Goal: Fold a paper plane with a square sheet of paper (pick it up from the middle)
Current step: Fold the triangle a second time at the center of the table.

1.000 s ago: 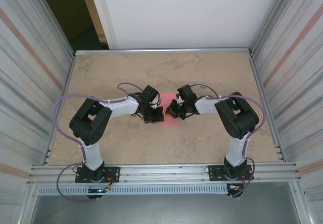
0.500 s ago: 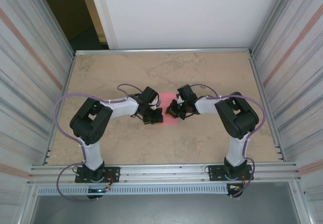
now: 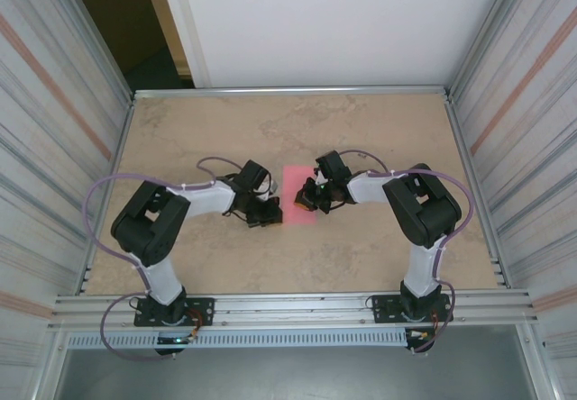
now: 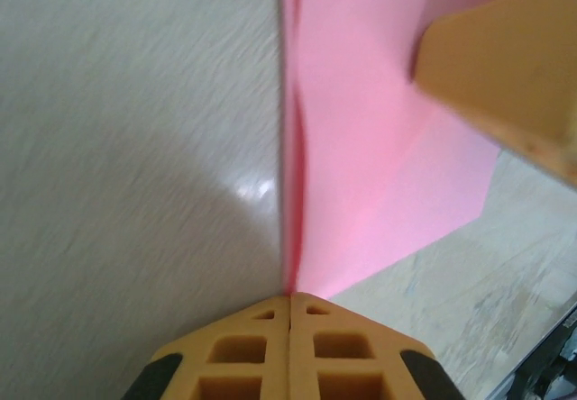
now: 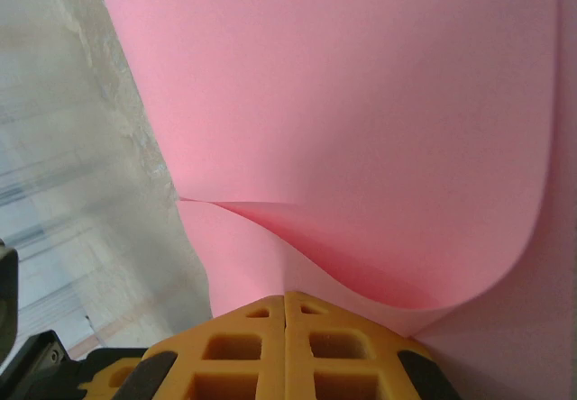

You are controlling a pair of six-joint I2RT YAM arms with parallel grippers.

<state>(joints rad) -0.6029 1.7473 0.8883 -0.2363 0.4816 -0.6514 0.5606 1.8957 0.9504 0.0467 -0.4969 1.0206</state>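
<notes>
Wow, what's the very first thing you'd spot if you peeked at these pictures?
The bright pink sheet of paper in the middle of the tan table jumps out first. Two yellow-tipped claws close in on it from either side: the left claw pinches the sheet's edge, and the right claw is shut on a curled-up bump of the paper.

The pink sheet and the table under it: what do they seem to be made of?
The pink sheet: thin matte paper; it curls smoothly without cracking. The table: probably marble-look laminate or stone, slightly glossy; beige veining, a small glint.
</notes>
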